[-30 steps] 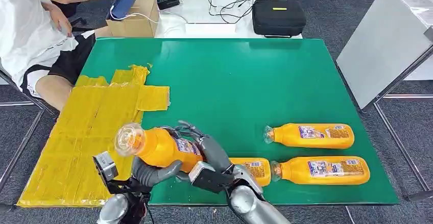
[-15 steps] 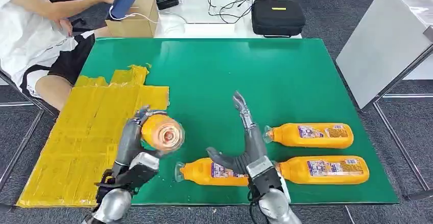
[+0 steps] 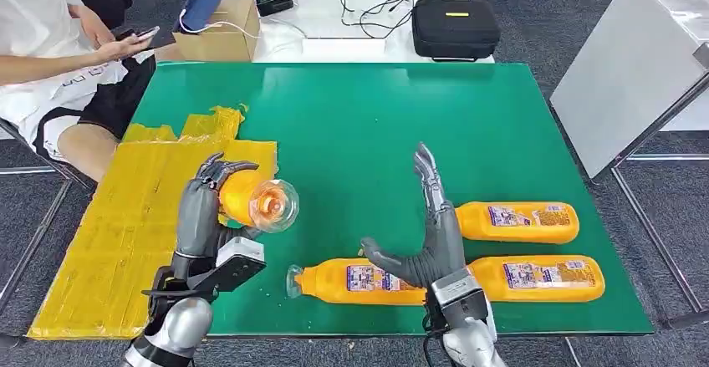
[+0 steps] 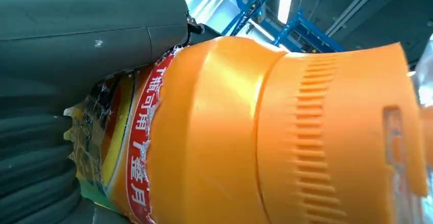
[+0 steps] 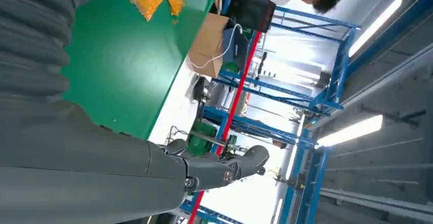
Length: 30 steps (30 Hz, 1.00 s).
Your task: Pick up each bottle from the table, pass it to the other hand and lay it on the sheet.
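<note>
My left hand grips an orange bottle above the edge of the yellow sheet, its clear cap end pointing toward me. The left wrist view shows the same orange bottle close up against my left hand. My right hand stands open with fingers spread and pointing away, above the near bottles. Three more orange bottles lie on the green table: one at the front, one at the front right, one behind it. My right hand holds nothing in the right wrist view.
A person sits at the table's far left corner holding a phone. A cardboard box, a black case and cables lie on the white table behind. A grey panel stands at the right.
My left hand has carried the bottle a little up and further over the sheet's edge. My right hand has drawn away to the right and stayed open. The person lowered an arm to the phone.
</note>
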Motion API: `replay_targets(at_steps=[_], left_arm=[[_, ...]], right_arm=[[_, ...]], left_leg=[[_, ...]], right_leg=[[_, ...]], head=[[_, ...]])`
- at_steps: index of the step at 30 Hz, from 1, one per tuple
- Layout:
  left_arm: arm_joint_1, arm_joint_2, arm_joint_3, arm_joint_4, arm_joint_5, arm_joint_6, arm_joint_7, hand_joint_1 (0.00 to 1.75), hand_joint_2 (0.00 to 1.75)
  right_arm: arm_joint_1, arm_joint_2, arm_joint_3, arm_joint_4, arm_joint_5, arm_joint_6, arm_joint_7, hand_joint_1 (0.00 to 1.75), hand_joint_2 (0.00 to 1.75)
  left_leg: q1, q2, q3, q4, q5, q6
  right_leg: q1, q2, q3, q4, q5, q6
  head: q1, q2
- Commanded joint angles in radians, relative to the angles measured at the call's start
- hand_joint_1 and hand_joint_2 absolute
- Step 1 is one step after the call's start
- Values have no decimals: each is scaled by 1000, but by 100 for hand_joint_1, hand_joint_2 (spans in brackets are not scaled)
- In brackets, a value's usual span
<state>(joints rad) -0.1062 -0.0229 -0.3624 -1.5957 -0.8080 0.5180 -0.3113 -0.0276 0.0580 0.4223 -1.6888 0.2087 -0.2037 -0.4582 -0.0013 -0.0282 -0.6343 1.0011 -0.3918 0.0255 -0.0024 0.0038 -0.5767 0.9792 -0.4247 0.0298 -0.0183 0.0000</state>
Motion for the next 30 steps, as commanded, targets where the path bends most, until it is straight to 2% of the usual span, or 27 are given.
replay_targets(at_steps=[1, 5, 7, 8, 10, 13, 15, 17, 18, 21, 25, 30], left_arm=[[-44, 16, 2, 51, -1, 0, 2, 175, 175], [-48, 21, 0, 56, -37, 20, 22, 175, 175], [-75, 33, 7, 84, -212, 63, 101, 175, 175], [-107, 43, 13, 128, -420, 64, 199, 175, 175], [-160, 48, 18, 223, -665, 59, 320, 175, 175], [-254, 61, -2, 409, -763, -18, 430, 175, 175], [-300, 78, -36, 502, -763, -38, 501, 175, 175], [-336, 78, -19, 587, -763, -87, 518, 175, 175], [-354, 69, -12, 644, -763, -153, 572, 175, 175], [-399, 49, -5, 798, -763, -111, 587, 175, 175], [-401, 61, -62, 821, -763, -58, 628, 175, 175], [-402, 60, -91, 813, -763, -104, 657, 175, 175]], right_arm=[[-9, -19, -19, 5, -3, -1, 1, 0, 175], [-11, -19, -21, 7, 5, -9, -6, 0, 175], [-18, -21, -33, 7, 9, -19, -8, 0, 175], [-28, -20, -41, 10, -4, -6, -7, 0, 175], [-45, -14, -49, 14, -9, 10, -8, 0, 175], [-63, 1, -45, 9, -7, 26, -5, 0, 175], [-71, 4, -35, 4, 9, 27, 2, 0, 175], [-78, 4, -25, -1, 26, 27, 11, 0, 175], [-88, -5, -6, -2, 82, 15, 14, 0, 175], [-103, -7, 12, 6, 106, 14, 26, 0, 175], [-103, -11, 24, 12, 96, 31, 28, 0, 175], [-100, -11, 26, 25, 90, 43, 28, 0, 175]], left_leg=[[1, 1, 3, 0, -1, -2], [0, 1, 2, 0, -1, -1], [0, 1, 2, 0, -1, -1], [1, 1, 2, 0, 0, -1], [1, 0, 2, 0, 0, -1], [0, -1, 2, -1, 1, -1], [0, -1, 2, -1, 1, -1], [0, 0, 2, -1, 3, -1], [0, 1, 2, 0, 2, -1], [0, 2, 3, -1, 3, -1], [1, 3, 3, 0, 2, -1], [1, 1, 1, 0, 3, -1]], right_leg=[[1, -1, 4, -1, -2, 0], [1, -1, 2, -1, -1, 0], [0, -1, 3, 0, -1, 0], [1, -1, 3, -1, -1, 0], [1, -2, 3, 0, -1, 0], [0, -2, 2, 0, 0, 0], [0, -2, 3, 0, 0, 0], [1, -2, 3, 0, 2, -1], [0, -1, 2, 0, 3, -2], [1, -1, 3, 0, 2, -2], [2, 0, 4, 0, 2, -2], [1, -1, 2, 0, 2, -2]], head=[[0, 0], [0, 0], [0, 0], [0, 0], [0, 0], [0, 0], [0, 0], [0, 0], [0, 0], [0, 0], [0, 0], [0, 0]])
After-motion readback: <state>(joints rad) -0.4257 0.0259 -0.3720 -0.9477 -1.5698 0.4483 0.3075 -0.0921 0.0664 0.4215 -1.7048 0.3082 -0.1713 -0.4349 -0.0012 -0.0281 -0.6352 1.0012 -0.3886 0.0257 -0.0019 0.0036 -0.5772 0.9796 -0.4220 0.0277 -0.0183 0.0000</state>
